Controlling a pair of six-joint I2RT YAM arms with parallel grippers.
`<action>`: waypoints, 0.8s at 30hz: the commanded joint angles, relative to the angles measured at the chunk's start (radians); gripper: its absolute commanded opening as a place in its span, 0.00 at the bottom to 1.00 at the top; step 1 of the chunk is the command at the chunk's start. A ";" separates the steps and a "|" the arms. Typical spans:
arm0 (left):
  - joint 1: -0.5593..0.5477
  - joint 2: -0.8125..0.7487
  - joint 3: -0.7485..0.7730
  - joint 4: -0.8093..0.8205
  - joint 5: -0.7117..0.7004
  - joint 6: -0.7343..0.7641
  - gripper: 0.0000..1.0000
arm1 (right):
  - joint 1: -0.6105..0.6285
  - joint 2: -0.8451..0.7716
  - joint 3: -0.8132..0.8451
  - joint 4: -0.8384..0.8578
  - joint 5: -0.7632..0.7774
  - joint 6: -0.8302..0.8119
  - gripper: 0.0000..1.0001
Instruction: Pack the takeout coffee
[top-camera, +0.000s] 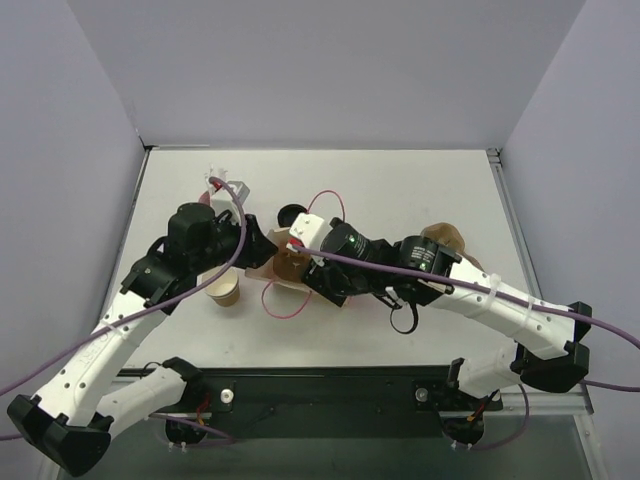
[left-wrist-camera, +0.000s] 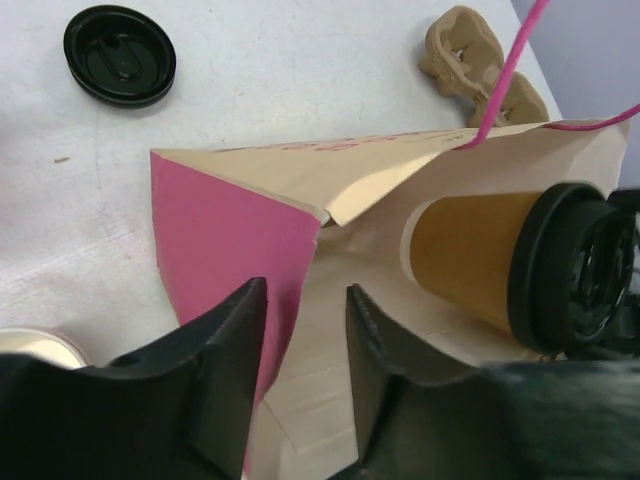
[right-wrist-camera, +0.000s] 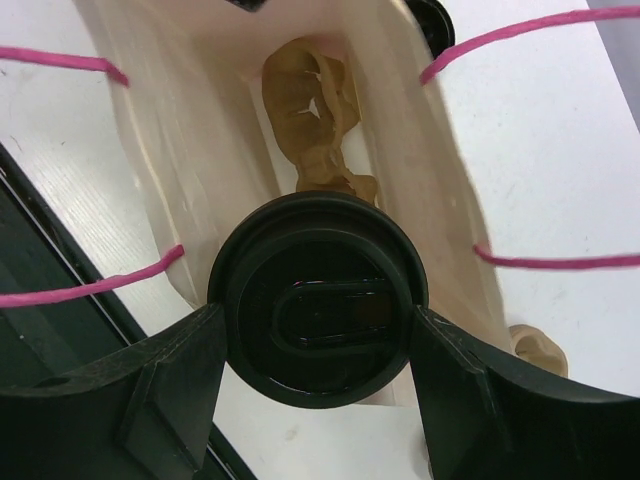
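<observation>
The takeout coffee, a brown paper cup with a black lid, lies on its side in the mouth of a paper bag that is pink outside and cream inside. My right gripper is shut on the coffee, one finger on each side of the lid. In the top view the cup sits between both grippers at mid-table. My left gripper is open at the bag's near edge, the pink wall's rim lying in the gap. A brown pulp piece lies deep inside the bag.
A loose black lid lies beyond the bag. A lidless brown paper cup stands beside the left arm. A brown pulp cup carrier rests behind the right arm. Pink bag handles loop out on both sides.
</observation>
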 joint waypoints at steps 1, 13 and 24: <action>-0.005 -0.065 0.009 -0.054 -0.064 -0.010 0.54 | 0.066 -0.010 -0.029 -0.001 0.116 0.023 0.45; -0.005 -0.189 0.008 -0.294 -0.138 -0.016 0.61 | 0.160 0.048 -0.047 0.003 0.238 0.046 0.45; -0.003 -0.112 0.117 -0.295 -0.236 0.005 0.63 | 0.160 0.072 -0.026 0.019 0.279 0.035 0.45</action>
